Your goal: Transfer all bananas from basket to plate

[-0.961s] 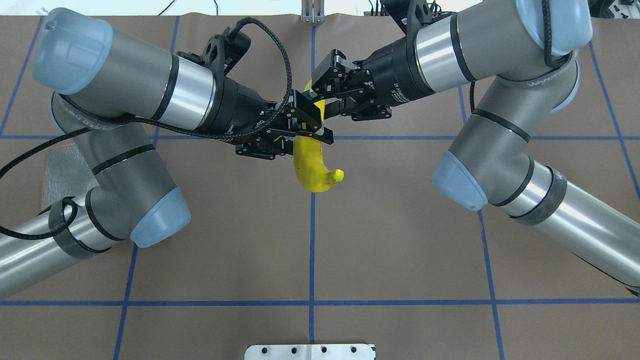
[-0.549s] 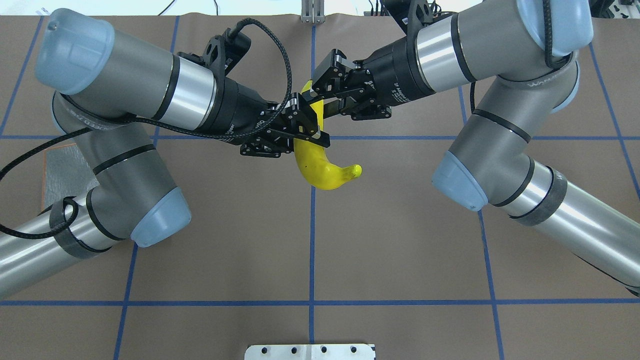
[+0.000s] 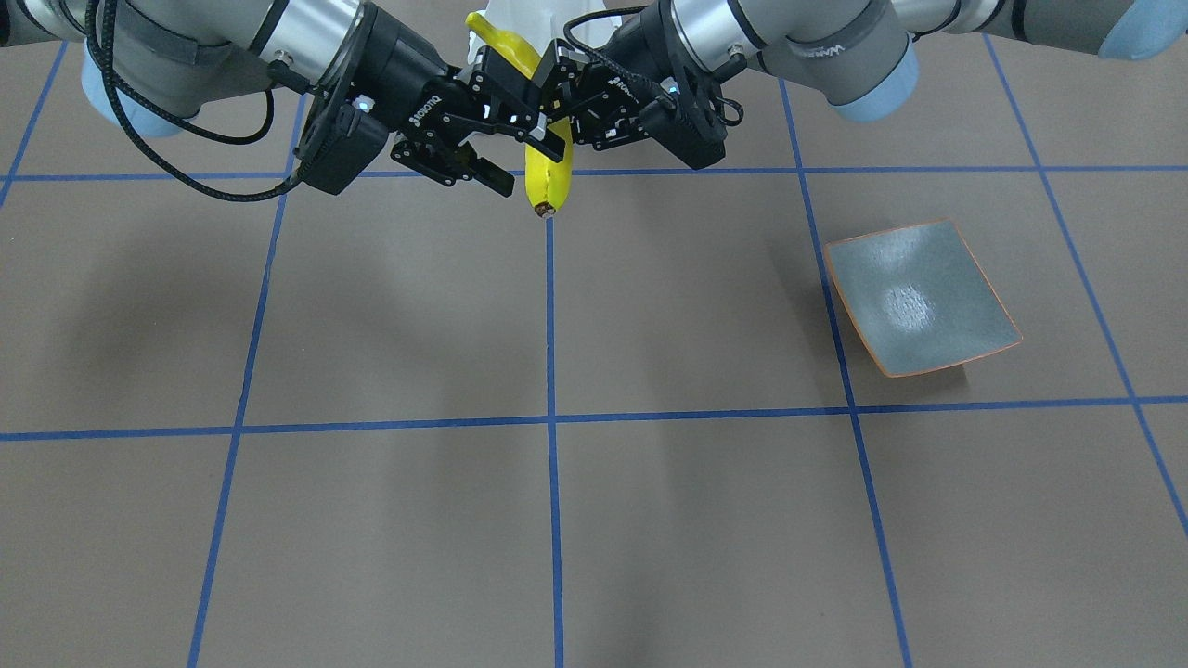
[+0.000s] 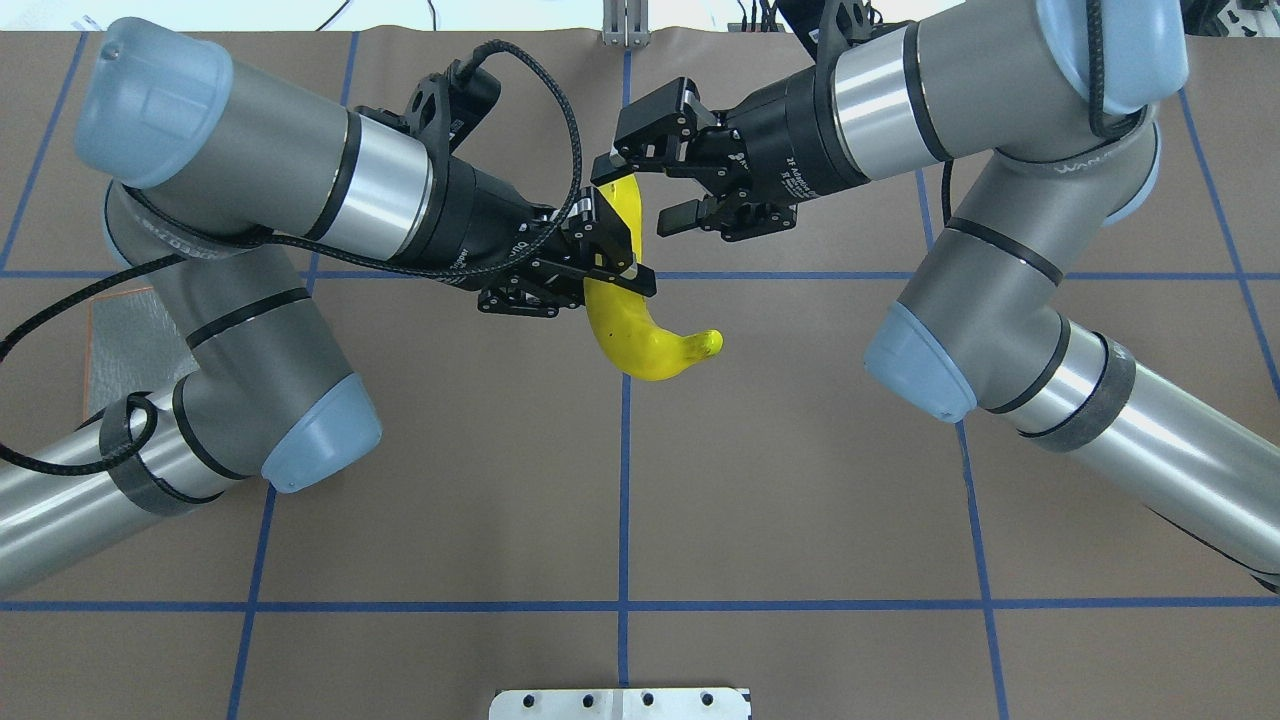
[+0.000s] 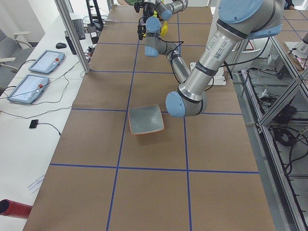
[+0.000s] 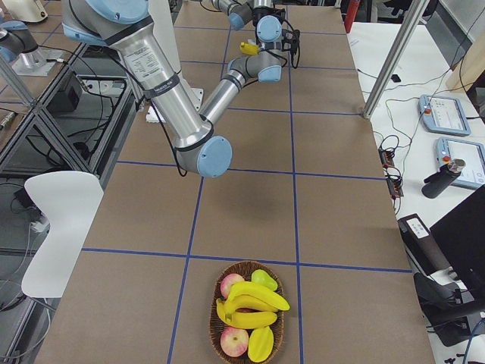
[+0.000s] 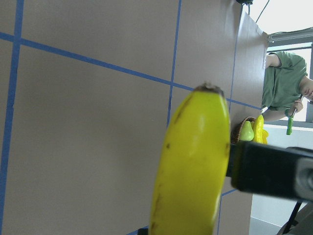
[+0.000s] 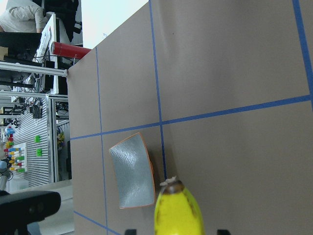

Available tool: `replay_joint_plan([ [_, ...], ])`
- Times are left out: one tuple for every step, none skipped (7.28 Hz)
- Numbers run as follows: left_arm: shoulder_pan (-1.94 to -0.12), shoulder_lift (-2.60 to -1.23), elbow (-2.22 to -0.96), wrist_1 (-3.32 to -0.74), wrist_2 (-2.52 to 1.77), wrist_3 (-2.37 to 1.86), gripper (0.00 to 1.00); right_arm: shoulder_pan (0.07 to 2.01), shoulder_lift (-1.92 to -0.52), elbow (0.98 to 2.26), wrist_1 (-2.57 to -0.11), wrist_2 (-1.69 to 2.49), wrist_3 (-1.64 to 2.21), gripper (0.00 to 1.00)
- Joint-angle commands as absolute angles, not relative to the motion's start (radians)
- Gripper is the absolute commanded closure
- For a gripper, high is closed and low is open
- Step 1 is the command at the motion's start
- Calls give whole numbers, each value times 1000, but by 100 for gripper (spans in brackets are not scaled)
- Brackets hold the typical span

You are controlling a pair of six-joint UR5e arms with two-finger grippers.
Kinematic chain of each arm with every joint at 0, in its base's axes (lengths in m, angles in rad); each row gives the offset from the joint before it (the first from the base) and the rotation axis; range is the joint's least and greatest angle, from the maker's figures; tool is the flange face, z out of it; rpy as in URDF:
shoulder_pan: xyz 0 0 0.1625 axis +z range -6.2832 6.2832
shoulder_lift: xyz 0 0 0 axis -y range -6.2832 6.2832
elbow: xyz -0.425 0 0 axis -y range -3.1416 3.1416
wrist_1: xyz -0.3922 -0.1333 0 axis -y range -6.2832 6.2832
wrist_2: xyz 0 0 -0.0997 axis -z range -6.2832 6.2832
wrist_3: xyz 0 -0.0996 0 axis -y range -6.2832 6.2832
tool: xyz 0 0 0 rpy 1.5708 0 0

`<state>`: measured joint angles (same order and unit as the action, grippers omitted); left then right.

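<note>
Hand-over stage of the banana transfer, read outward from the plate. The plate (image 3: pixel 919 297), lying flat on the worktop (image 3: pixel 371 520), is bare: no fruit rests on it, so no delivery is yet complete. Well apart from the plate, above the middle of the worktop, one banana (image 4: pixel 645 345) hangs in the air between the two arms, its dark tip downward and clear of the surface. The left hand (image 4: pixel 612 255), on the arm nearer the plate, is clenched across the banana's middle and carries it. Just beyond, on the side away from the plate, the right hand (image 4: pixel 640 192) is released. Its jaws stand apart about the banana's dark-tipped part, one finger close to the peel (whether it touches cannot be told) and the other clear of it. Farthest from the plate, at the opposite end of the worktop, the basket (image 6: pixel 213 327) holds the remaining bananas (image 6: pixel 254 303). They form a small bunch whose exact count is hard to read, lying among apples (image 6: pixel 233 341) and other yellow-green fruit. Judged from this arrangement, the task is at an early stage. The first banana is in transit and appears to rest wholly with the left hand, which has the carry to the plate and the set-down ahead. Each banana in the basket awaits the same picking, passing and placing.
</note>
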<state>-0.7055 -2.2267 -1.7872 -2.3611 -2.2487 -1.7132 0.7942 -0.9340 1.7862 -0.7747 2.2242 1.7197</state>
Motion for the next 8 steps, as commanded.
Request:
replay_joint_plan([
  [-709,-2220,-1781,-2362,-2250,-1710,100,816,-940,1787,-775,2226,1727,0],
  [-715,-2198,-1786,-2358,-2250,-1713,100,849,-956,1787,-775,2233,1727,0],
  [-732,-2150,-1798,-2356,-2250,-1767,100,886,-986,1787,-775,2252,1718,0],
  [-762,-2101,-1819,-2356,-2246,-1822,100,934,-1046,1787,-773,2300,1714,0],
  [-809,-1998,-1866,-2356,-2250,-1835,100,987,-1113,1787,-766,2353,1636,0],
  [-848,-1897,-1903,-2356,-2252,-1829,100,1012,-1180,1783,-765,2350,1553,0],
  [-894,-1835,-1902,-2356,-2282,-1819,100,1034,-1215,1770,-776,2341,1476,0],
  [-961,-1785,-1896,-2359,-2327,-1812,100,1058,-1253,1741,-779,2341,1379,0],
])
